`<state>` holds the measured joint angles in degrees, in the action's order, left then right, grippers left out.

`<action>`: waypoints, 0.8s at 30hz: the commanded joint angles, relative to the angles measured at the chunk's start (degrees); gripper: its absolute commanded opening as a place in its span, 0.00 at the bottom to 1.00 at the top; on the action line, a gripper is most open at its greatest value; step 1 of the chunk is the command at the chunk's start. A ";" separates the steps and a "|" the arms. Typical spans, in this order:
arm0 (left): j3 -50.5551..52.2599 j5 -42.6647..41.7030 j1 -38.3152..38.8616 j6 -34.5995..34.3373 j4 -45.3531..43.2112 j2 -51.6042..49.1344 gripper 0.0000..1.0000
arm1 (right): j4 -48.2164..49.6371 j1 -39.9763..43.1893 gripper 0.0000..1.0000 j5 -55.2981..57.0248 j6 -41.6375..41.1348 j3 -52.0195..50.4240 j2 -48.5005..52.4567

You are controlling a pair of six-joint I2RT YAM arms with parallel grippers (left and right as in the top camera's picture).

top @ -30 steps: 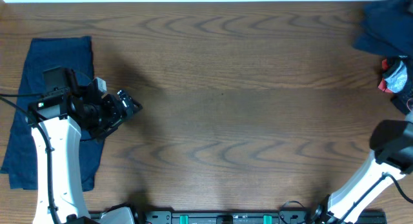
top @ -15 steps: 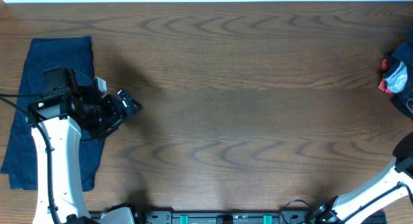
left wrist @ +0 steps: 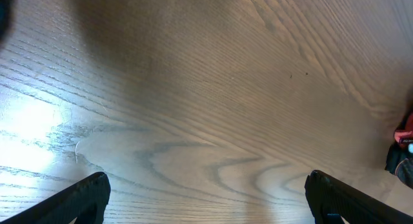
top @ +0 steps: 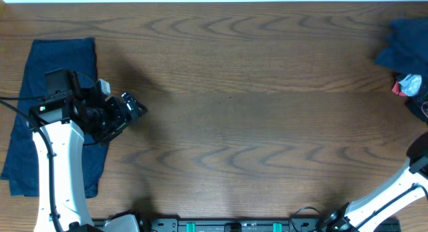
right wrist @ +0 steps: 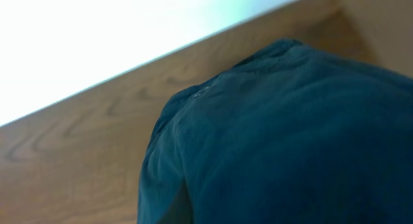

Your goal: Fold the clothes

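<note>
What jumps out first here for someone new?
A flat folded navy garment lies at the table's left edge, the open left gripper hovering over bare wood beside it. At far right, a bunched navy garment fills the right wrist view, a small red-and-white thing next to it.

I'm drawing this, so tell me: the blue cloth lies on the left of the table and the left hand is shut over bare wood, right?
No: the left hand is open, not shut. The left wrist view shows its fingers far apart over bare wood. The blue cloth does lie on the left of the table.
</note>
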<state>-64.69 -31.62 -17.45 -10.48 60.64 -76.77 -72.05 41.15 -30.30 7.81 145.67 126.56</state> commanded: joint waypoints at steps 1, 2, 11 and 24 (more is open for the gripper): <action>-1.18 -1.01 0.20 0.28 0.13 -0.33 0.98 | -1.79 -0.87 0.02 -3.10 4.35 1.22 4.13; -1.18 -1.01 0.20 0.13 0.13 -0.33 0.98 | -2.45 -1.01 0.02 -3.80 5.53 1.22 5.01; -1.18 -1.86 0.20 0.11 0.39 -0.33 0.98 | -1.95 -4.13 0.01 -6.36 7.45 4.76 5.40; -1.18 -1.86 0.20 0.11 -0.02 -0.33 0.98 | -4.07 -5.51 0.01 -7.65 8.85 22.99 5.14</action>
<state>-64.69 -32.86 -17.45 -10.48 60.55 -76.77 -76.20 36.03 -35.79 14.37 167.30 133.12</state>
